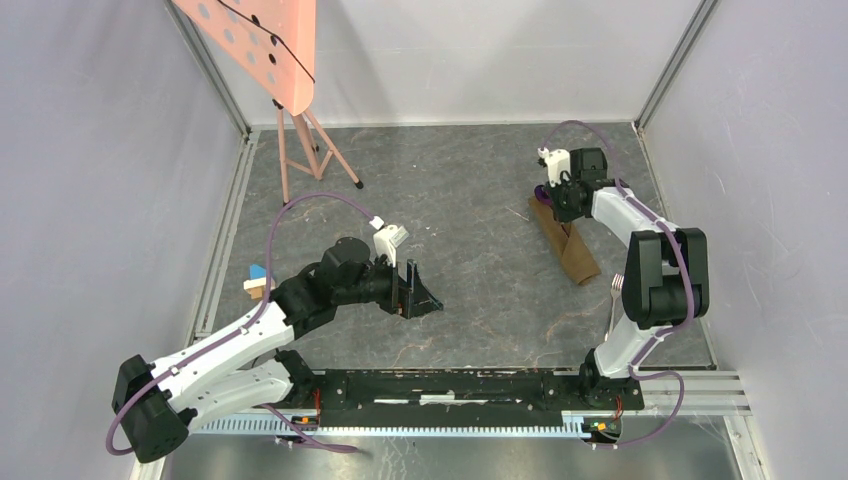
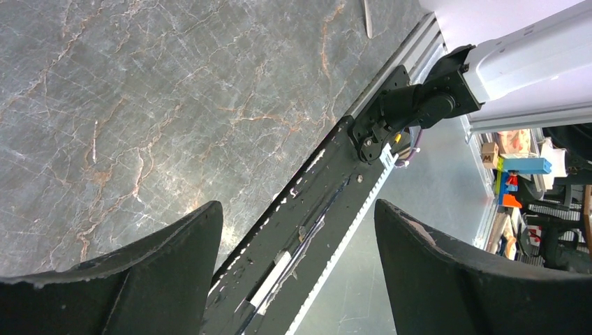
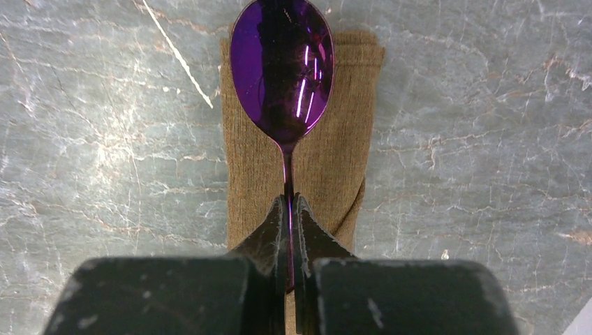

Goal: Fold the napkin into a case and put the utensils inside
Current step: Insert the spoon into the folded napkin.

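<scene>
Spoon (image 3: 283, 70): handle lost between the pressed-together fingers of the right pincer (image 3: 290, 209), so its length is not readable. Case (image 3: 328, 167): near end hidden behind the same pincer. Top view: spoon almost wholly covered by the wrist, only a purple sliver shows. Silvery utensil (image 1: 614, 292): lower part behind the right arm (image 1: 655, 270); tines show it is a fork. Block (image 1: 256, 285): partly hidden by the left arm (image 1: 240, 335). Left wrist view: top edge cuts off the silvery utensil.

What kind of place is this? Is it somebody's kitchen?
Probably not a kitchen: it looks like a robot lab's test booth. Plain grey walls box in a stone-look table, and two robot arms are bolted to a metal rail at its edge.
</scene>
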